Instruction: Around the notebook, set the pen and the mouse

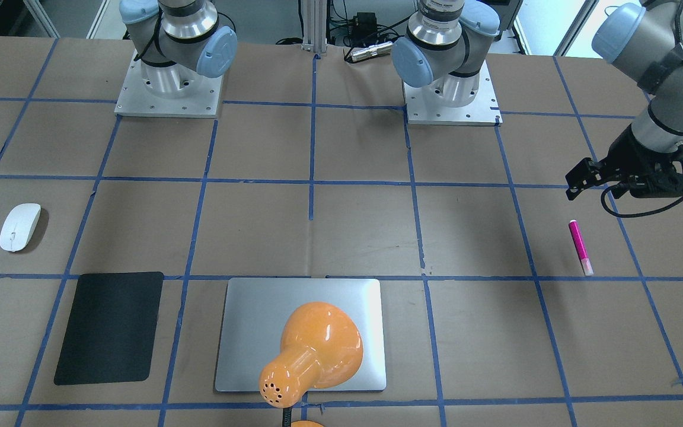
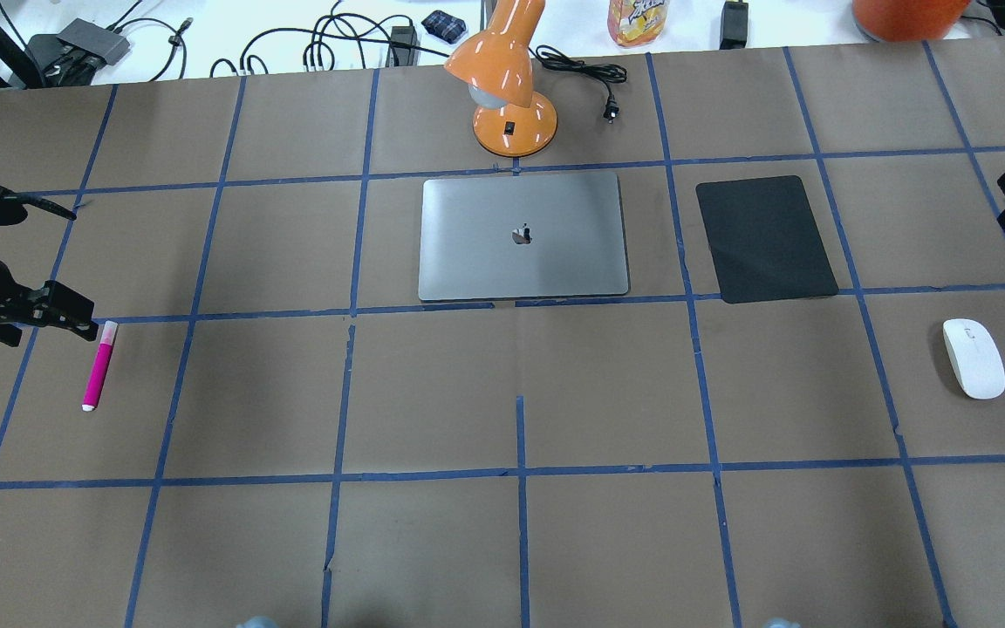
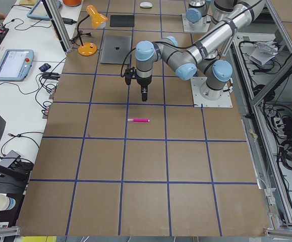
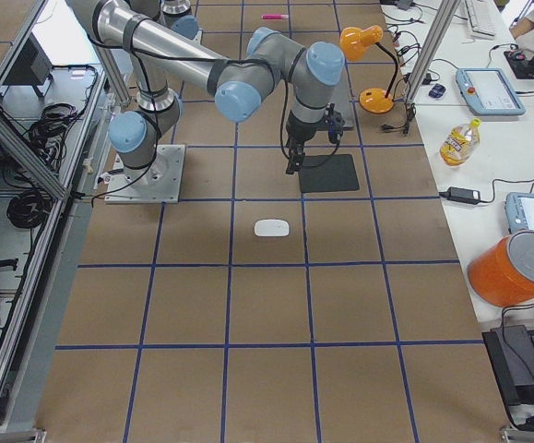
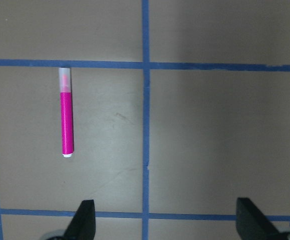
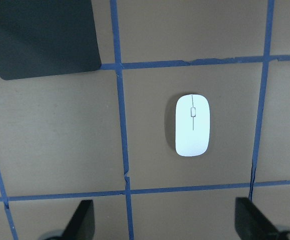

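A: Overhead: pen (image 2: 99,366) at notebook's (image 2: 523,235) 8 o'clock, mouse (image 2: 974,358) at 4, both well apart. Why?
B: Not placed yet. Left wrist: left gripper (image 5: 167,220) spread, empty, pen at 10. Right wrist: right gripper (image 6: 167,220) spread, empty, mouse at 12.

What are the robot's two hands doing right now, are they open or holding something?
Left gripper: open, holding nothing.
Right gripper: open, holding nothing.

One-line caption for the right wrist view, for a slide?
Open right gripper looking down on the white mouse on the blue-taped table, black mat at upper left.
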Robot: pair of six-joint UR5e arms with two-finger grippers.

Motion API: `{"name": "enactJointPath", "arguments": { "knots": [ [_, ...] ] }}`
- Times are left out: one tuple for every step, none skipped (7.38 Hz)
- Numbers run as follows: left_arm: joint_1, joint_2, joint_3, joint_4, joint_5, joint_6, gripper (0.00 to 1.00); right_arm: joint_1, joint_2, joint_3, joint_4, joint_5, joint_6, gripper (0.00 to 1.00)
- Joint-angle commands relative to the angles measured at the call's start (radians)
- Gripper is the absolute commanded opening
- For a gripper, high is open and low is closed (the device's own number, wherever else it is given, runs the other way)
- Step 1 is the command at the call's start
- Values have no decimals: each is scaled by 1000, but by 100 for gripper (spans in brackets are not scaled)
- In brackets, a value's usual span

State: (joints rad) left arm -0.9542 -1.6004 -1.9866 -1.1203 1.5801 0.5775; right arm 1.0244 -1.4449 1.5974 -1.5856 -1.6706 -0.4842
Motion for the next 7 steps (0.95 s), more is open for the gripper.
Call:
{"name": "enactJointPath", "arguments": {
  "knots": [
    [47, -105, -9, 53, 0, 28, 100, -59, 6, 143, -159, -5, -28, 100],
    [55, -142, -8, 88, 3, 42, 100, -75, 14, 213, -265, -3, -30, 100],
    [57, -182, -8, 123, 3, 44, 100, -84, 27, 267, -346, -1, -31, 100],
    [57, -228, -3, 172, 3, 44, 100, -102, 68, 307, -437, 2, -48, 100],
    [58, -261, 5, 187, 0, 47, 100, -121, 111, 338, -529, 11, -97, 100],
    [58, -285, 5, 215, 1, 53, 100, -136, 133, 364, -571, 14, -109, 100],
    [58, -312, 5, 258, 1, 53, 100, -151, 142, 387, -597, 40, -146, 100]
  ]
}}
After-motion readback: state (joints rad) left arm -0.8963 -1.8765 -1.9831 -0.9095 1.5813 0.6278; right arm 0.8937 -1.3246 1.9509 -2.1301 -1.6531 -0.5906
